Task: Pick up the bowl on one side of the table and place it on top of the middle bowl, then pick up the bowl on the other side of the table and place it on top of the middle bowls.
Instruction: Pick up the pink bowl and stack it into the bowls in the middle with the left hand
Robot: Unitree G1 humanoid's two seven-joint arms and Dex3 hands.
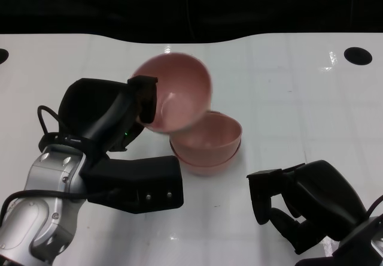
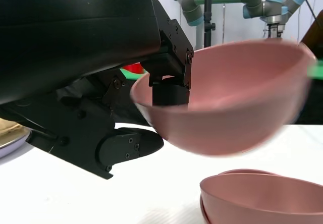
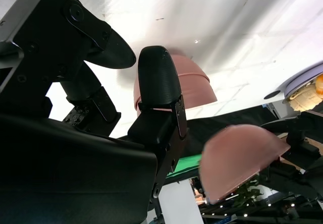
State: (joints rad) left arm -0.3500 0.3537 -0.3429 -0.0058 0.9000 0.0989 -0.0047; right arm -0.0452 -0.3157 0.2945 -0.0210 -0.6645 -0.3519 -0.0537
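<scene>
Smooth, faintly glossy pink bowl [image 1: 179, 95]; glossy white table [image 1: 299, 98]; matt black plastic left hand [image 1: 128, 113]; brushed silver forearm [image 1: 42, 212]

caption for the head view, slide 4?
Left hand holds a tilted pink bowl above the two stacked pink bowls; right hand rests empty nearby.

The head view looks down on the white surface [image 1: 287, 86] from above. The left wrist view sits low, close behind the lifted pink bowl [image 2: 227, 98]. The right wrist view is turned upside down. All three share the stacked bowls [image 1: 206, 143].
</scene>
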